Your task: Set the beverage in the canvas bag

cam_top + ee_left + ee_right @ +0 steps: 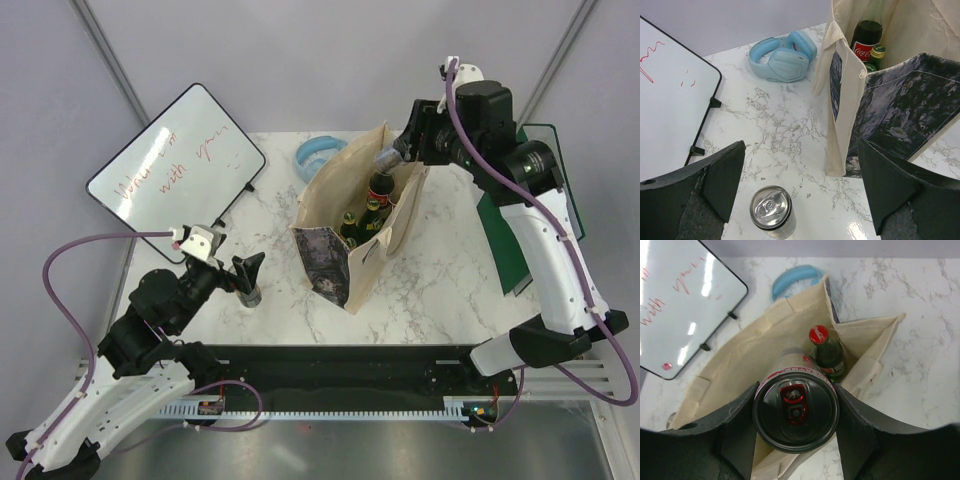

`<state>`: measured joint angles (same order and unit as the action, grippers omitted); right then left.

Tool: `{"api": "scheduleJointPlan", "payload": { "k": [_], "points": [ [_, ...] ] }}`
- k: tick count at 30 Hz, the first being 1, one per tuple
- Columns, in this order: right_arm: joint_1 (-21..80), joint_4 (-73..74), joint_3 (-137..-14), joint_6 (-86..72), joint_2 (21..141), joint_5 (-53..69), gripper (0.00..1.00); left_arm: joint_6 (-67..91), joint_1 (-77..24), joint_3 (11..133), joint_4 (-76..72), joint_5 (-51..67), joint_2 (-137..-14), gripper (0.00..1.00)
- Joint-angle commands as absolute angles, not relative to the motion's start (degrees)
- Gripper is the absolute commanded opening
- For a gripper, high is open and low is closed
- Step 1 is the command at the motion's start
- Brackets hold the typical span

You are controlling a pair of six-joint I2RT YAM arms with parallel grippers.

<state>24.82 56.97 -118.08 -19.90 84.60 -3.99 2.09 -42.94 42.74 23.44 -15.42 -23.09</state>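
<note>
The right tool [388,153] is clamped on a dark beverage can [795,412] with a red tab, held above the open mouth of the canvas bag [335,250], at the bag's 1 o'clock edge; a red-capped cola bottle [826,354] stands inside. The left tool [800,177] gapes wide, its fingers well above a silver can [771,210] upright on the table [440,270], at the bag's 8 o'clock
</note>
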Motion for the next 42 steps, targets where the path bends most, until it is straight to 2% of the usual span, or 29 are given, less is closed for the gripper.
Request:
{"api": "scheduleJointPlan", "payload": {
  "k": [1,25,42],
  "points": [
    [25.8,51.7,-113.8,-18.5,82.5,-12.0,0.00,1.7,-43.0,42.9,21.4,-16.3,-22.7,1.00],
    [29.6,52.6,-108.6,-16.2,91.4,-21.0,0.00,1.6,-43.0,42.8,21.4,-16.8,-22.8,1.00],
    [29.8,43.6,-94.4,-19.2,90.8,-20.8,0.00,1.6,-43.0,42.7,21.4,-17.1,-22.9,1.00]
  ]
}}
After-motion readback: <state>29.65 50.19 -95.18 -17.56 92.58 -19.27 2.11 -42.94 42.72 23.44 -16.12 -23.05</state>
